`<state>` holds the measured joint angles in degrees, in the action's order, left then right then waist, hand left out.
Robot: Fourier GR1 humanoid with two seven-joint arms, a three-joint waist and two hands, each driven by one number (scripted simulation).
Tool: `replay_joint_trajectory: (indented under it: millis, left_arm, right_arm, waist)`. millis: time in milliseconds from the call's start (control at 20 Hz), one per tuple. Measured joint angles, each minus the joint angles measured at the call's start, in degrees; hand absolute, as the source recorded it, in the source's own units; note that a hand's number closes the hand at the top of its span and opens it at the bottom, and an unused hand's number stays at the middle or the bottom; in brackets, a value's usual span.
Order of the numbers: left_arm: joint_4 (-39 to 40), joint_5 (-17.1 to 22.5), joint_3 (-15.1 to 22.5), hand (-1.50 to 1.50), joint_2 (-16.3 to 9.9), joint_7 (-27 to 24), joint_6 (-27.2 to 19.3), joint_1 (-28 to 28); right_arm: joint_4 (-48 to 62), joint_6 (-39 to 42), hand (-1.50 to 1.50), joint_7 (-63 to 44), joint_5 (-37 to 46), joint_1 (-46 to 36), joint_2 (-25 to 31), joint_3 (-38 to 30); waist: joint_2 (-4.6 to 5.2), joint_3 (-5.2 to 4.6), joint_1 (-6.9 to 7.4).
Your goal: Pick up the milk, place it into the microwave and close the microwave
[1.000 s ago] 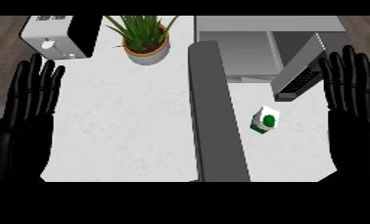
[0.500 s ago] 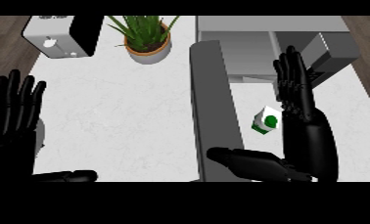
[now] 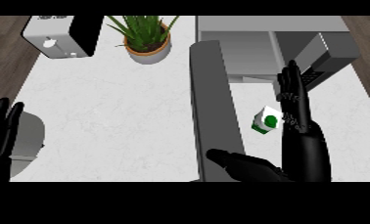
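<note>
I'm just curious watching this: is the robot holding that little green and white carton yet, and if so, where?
No, nothing is held. The right robot hand is open beside the milk carton, fingers straight. The left robot hand is open too.

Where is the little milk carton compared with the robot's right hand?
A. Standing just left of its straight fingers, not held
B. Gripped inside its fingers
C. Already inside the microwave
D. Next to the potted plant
A: the milk carton stands on the counter just left of the right hand, whose fingers are straight.
</note>
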<state>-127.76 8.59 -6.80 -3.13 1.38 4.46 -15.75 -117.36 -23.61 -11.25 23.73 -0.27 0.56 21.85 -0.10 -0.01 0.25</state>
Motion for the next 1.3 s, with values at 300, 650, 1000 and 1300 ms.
replay_joint_trajectory:
  millis: [300,650,1000,1300]
  left_arm:
    - [-4.42,3.8,-2.77,-1.5,-0.08,0.65,2.88,-4.71]
    - [-3.96,6.1,-5.94,-1.5,0.58,-2.21,7.18,-8.39]
    - [-6.09,8.36,-8.1,-1.5,0.89,-0.71,8.98,-10.07]
    - [-5.87,11.17,-11.35,-1.5,0.95,-1.45,11.89,-11.36]
  right_arm:
    - [2.62,-0.96,-1.5,3.85,-2.21,3.56,-0.1,-1.06]
    - [9.49,-0.71,-1.5,10.33,-7.82,3.99,0.01,-5.39]
    - [17.72,-1.08,-1.5,18.39,-13.31,5.41,-0.15,-10.7]
    - [25.88,-0.44,-1.5,25.82,-16.63,6.26,0.46,-15.71]
  waist:
    - [-0.04,0.0,0.06]
    - [-0.17,-0.06,0.1]
    - [-0.2,-0.11,0.06]
    - [-0.03,-0.02,0.1]
